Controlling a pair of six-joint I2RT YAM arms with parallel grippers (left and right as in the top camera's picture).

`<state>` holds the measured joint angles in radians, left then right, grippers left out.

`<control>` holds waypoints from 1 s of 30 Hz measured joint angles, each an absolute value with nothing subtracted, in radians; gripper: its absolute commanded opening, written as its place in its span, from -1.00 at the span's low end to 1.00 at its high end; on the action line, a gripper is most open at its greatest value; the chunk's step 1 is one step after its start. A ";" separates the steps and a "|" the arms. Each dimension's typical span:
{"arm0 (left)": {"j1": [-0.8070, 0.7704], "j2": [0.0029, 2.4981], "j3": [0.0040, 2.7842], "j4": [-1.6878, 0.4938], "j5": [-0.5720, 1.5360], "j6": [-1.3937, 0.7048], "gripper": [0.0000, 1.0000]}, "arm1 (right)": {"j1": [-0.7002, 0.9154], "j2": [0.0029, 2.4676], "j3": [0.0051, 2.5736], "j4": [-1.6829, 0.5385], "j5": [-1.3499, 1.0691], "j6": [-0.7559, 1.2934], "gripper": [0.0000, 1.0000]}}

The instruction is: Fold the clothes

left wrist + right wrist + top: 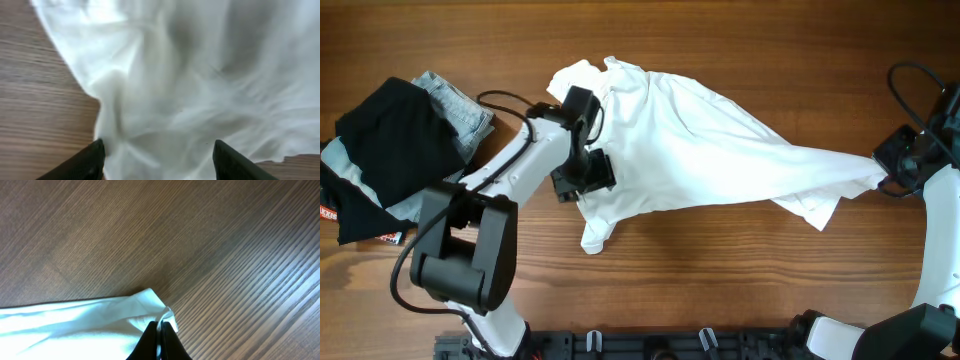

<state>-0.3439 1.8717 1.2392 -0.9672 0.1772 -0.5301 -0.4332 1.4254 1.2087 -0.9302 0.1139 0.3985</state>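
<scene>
1. Shirt [700, 150]: sprawled across the middle of the tabletop [720, 300], rumpled, drawn out rightward into a long taper. Not yet folded.
2. Left pincer [158, 147]: released, fingers [90, 160] spread wide just over the shirt's left half, grasping nothing.
3. Right pincer [160, 330]: clenched on the shirt's far right corner, at the tip of the taper.
4. Held at one point only. Could drag the whole shirt instead of flattening it if pulled further right, bunching the loose left side.
5. Thin pinch on a hem corner — might slip free under tension and drop the corner.
6. Might gather several wrinkled layers at once if the left pincer closes where it hangs, locking creases into any fold.
7. Black garment [390, 140] and denim [460, 105] heaped at the left edge, apart from the shirt. Could get snagged by a wide leftward swing.
8. Brown wood-grain tabletop, flat and smooth-looking — probably slippery, so likely to let cloth slide rather than stay put.
9. Nothing of the room in view beyond the tabletop.
</scene>
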 measured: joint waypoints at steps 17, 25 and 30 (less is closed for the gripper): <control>-0.375 1.879 1.129 -0.791 0.008 -0.582 -0.37 | -0.433 1.425 1.209 -0.939 0.114 0.395 -0.92; -0.363 1.881 1.145 -0.839 0.031 -0.553 -0.92 | -0.434 1.425 1.209 -0.941 0.037 0.337 -0.91; -0.224 1.699 1.262 -0.940 0.059 -0.479 -0.92 | -0.434 1.425 1.222 -0.953 -0.141 0.252 -0.92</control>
